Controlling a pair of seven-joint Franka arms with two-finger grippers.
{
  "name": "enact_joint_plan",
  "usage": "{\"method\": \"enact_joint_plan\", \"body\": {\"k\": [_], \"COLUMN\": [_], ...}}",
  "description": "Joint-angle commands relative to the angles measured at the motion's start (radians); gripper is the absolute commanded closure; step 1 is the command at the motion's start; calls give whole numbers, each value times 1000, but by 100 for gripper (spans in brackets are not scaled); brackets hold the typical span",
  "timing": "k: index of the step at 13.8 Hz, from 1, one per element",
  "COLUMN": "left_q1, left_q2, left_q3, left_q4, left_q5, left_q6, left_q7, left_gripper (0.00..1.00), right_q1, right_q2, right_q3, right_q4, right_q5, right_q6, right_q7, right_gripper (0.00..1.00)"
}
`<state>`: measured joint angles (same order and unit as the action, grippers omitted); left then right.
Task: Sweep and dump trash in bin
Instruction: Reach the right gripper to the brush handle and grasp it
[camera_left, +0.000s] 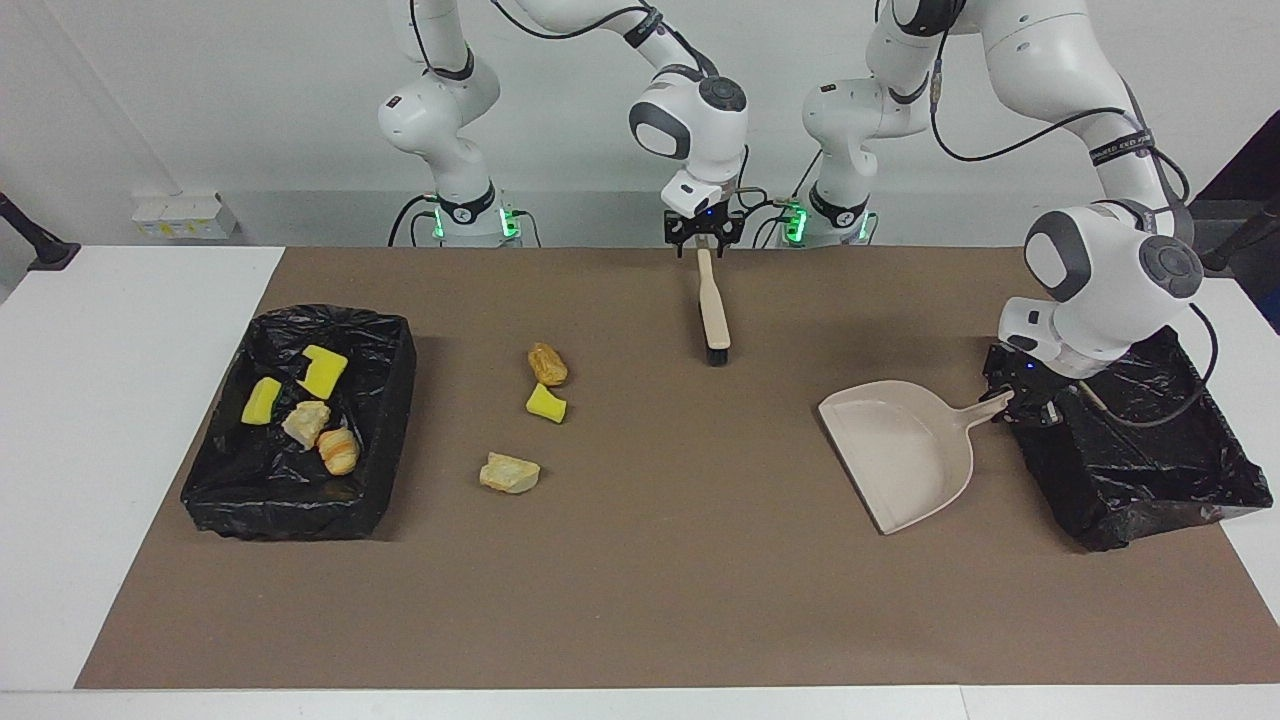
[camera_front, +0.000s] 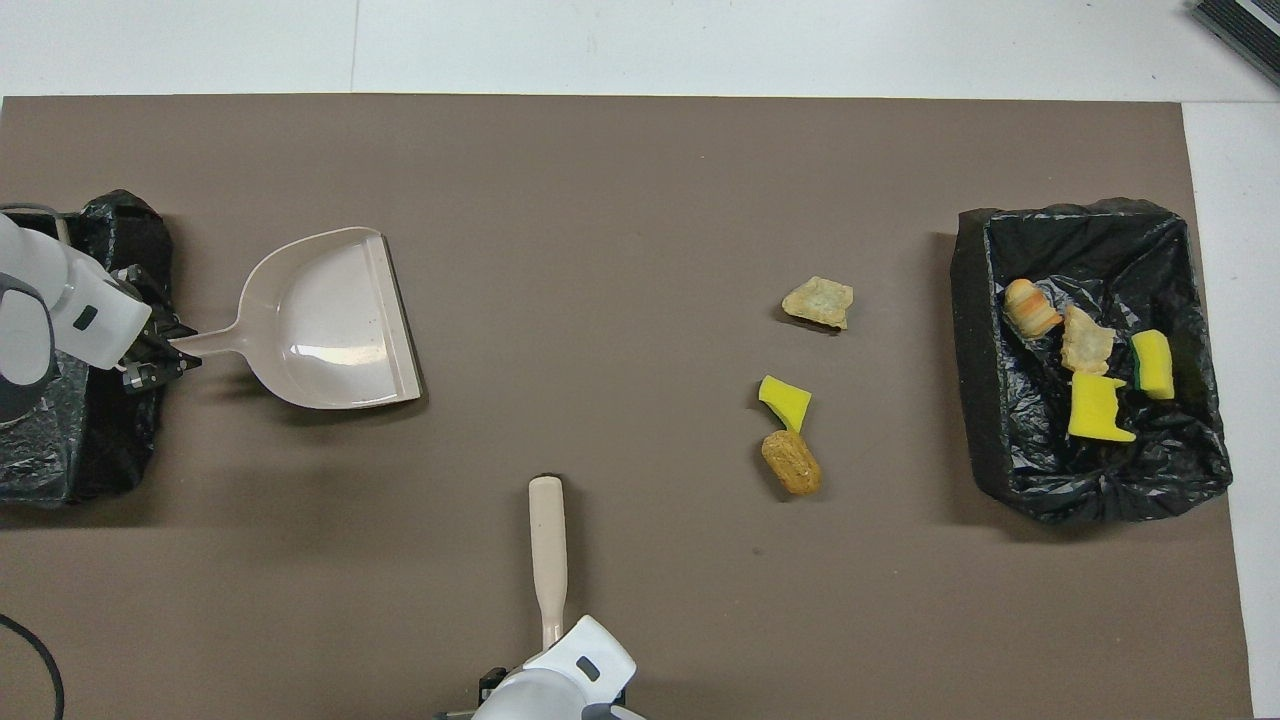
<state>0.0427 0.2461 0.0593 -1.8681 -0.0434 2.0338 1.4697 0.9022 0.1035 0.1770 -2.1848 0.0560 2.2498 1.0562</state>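
Gripping the dustpan (camera_left: 905, 450) handle, your left hand (camera_left: 1012, 398) is clamped; right hand (camera_left: 703, 240) straddles the brush (camera_left: 712, 312) handle, grip unclear; overhead hides its fingers.

High facing camera across the brown mat (camera_left: 640, 600); steep overhead camera; same mat (camera_front: 640, 180)

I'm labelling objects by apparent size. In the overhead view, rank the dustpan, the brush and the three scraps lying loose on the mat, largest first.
1. dustpan
2. brush, partly hidden under the right arm
3. The tan chunk, brown roll and yellow sponge piece look too alike to rank.
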Motion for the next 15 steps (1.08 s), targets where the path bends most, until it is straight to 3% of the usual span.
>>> {"method": "enact_joint_plan", "body": {"k": [1, 2, 3, 5, 11, 15], "left_q1": [11, 11, 16, 25, 20, -19], "left_q2": [-31, -31, -31, -31, -25, -19], "left_q3": [-4, -6, -6, -6, -6, -22], "left_q4": [-26, -26, -25, -22, -8, 9], "left_q5": [5, 5, -1, -22, -70, -72], "left_q6": [-4, -4, -7, -12, -9, 5], "left_q7": [14, 14, 11, 12, 11, -23], "left_gripper": [100, 100, 100, 100, 100, 100], "right_q1": [6, 6, 4, 4, -28, -230], "right_q2": [-24, -24, -24, -15, -45, -171], "right_q3": [-4, -4, -4, -4, -13, -11], "right_q4": [-32, -32, -30, -13, 7, 7], "right_q5": [15, 15, 15, 15, 13, 7], "right_q6": [36, 36, 33, 33, 16, -140], "right_q7": [4, -1, -2, -1, 13, -157], "right_gripper": [32, 38, 54, 100, 100, 100]}}
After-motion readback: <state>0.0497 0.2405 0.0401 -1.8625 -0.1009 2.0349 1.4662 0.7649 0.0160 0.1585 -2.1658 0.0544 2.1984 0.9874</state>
